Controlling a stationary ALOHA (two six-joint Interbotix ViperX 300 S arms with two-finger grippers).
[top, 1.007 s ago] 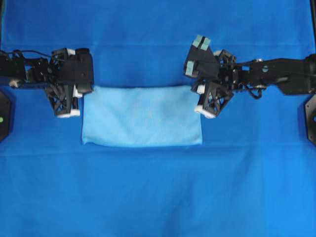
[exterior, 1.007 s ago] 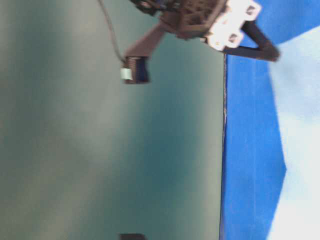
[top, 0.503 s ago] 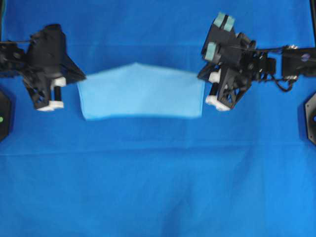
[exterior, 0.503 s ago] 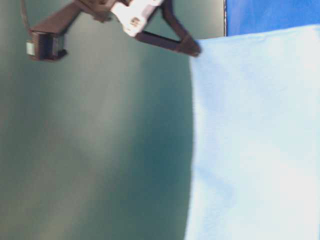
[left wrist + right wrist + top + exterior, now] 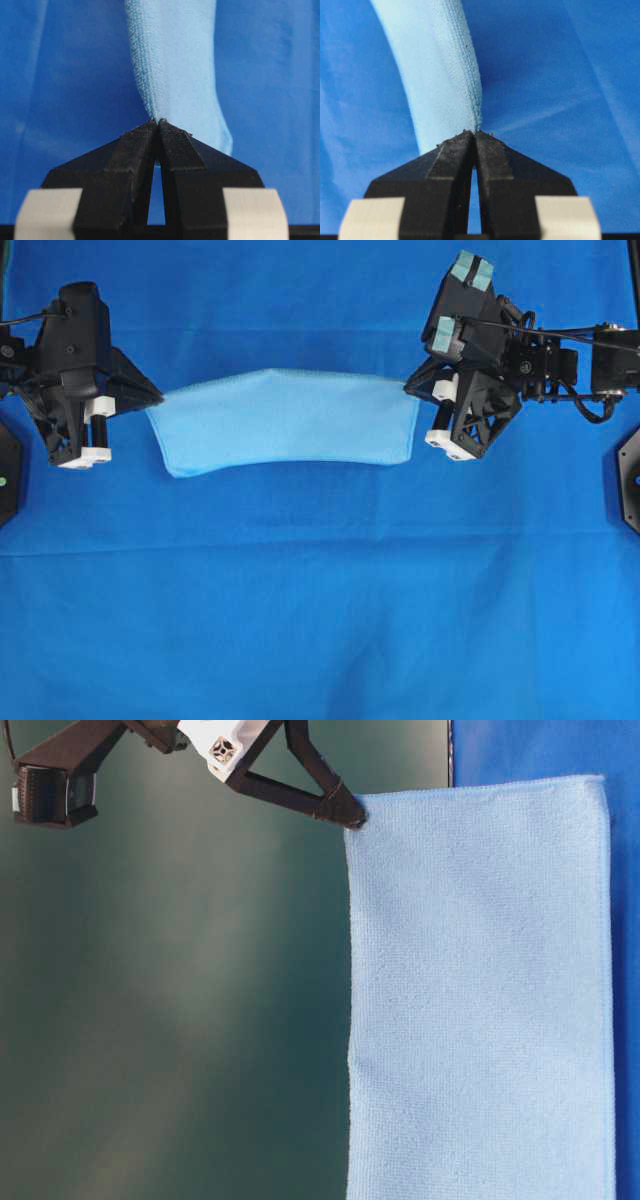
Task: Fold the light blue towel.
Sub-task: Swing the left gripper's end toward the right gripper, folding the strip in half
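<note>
Above the royal-blue table cloth (image 5: 320,620), the light blue towel (image 5: 285,420) hung already doubled between both grippers. Each pinch took only a corner; uneven travel could tear one free. Left gripper (image 5: 159,125) and right gripper (image 5: 473,134) were clamped on opposite ends, arms raised, fingers angled downward.

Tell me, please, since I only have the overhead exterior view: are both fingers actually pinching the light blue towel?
Observer: Yes. The left wrist view shows the left gripper shut on the light blue towel at its edge.
Operator: And the right side?
Observer: The right gripper is likewise shut on the towel's hem.
Operator: Is the towel off the table?
Observer: In the table-level view it hangs from the fingers; whether its free edge touches the dark blue cloth I cannot tell.
</note>
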